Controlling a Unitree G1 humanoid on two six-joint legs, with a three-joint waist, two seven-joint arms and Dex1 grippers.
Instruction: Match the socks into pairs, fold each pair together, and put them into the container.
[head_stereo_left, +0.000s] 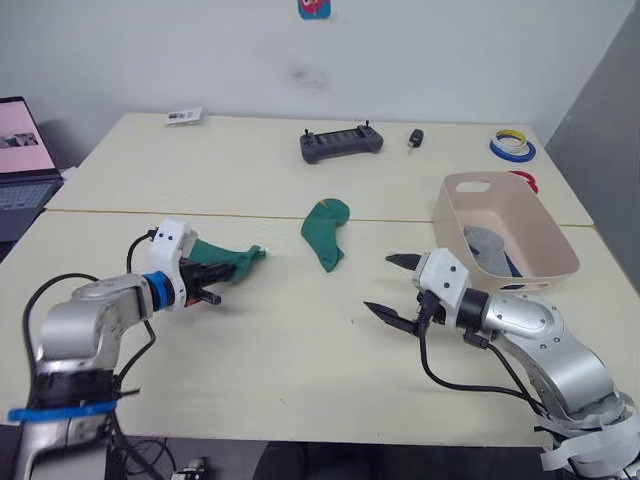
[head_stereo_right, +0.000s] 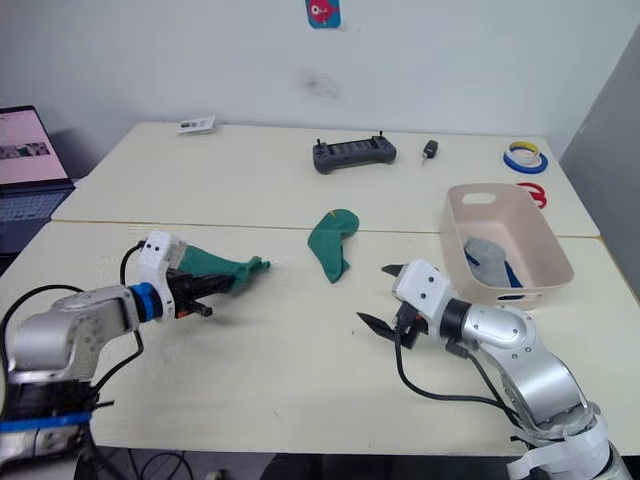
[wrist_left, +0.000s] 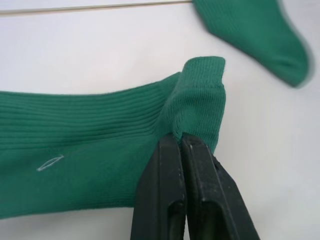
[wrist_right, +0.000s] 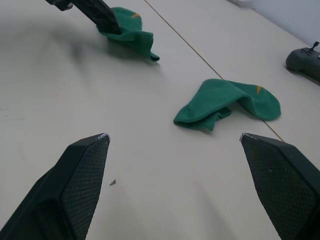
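Observation:
Two green socks are out on the table. My left gripper (head_stereo_left: 222, 275) is shut on the cuff of one green sock (head_stereo_left: 228, 258), which trails off to the left just over the tabletop; the wrist view has the black fingers (wrist_left: 172, 170) pinching a fold of the cuff (wrist_left: 200, 100). The other green sock (head_stereo_left: 326, 232) lies bent near the table's middle seam, apart from both grippers. My right gripper (head_stereo_left: 382, 284) stands open over bare table, right of that sock and left of the pale pink container (head_stereo_left: 450, 215). A grey sock (head_stereo_left: 487, 245) and a blue one (head_stereo_left: 510, 262) lie inside it.
A black controller (head_stereo_left: 341, 142) and a small black key-like item (head_stereo_left: 414, 138) sit at the back. Tape rolls (head_stereo_left: 513, 147) lie at the back right, behind the container. A laptop (head_stereo_left: 20, 150) stands off the left edge, and a white card (head_stereo_left: 184, 116) is at the back left.

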